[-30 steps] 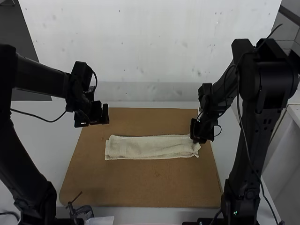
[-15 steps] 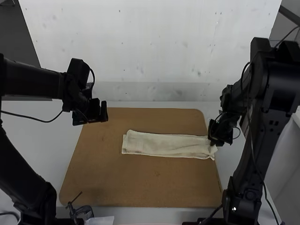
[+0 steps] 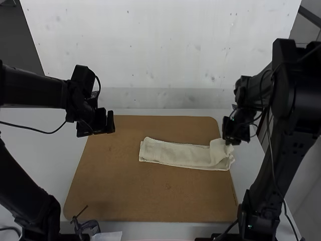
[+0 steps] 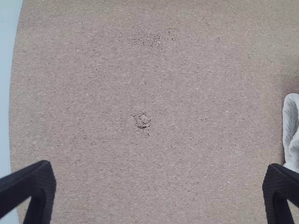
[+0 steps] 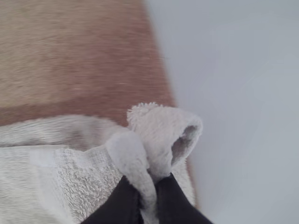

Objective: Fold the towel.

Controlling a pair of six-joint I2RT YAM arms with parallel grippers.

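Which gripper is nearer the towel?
Right: the right gripper pinches the towel at its right end. The left gripper hangs open, left of the towel, apart from it.

room over board (image 3: 150,196), nearside of towel (image 3: 180,154); right arm (image 3: 296,103) blocks right side

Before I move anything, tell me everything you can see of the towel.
The towel is off-white with a fuzzy, terry-like weave and some smoother bands. It lies as a long, narrow strip in more than one layer, running crosswise on the brown board, its left part fairly flat. At the high view's right, near the board's edge, its end is lifted and bunched, curling over, with a pinch of cloth held between the right gripper's fingers.
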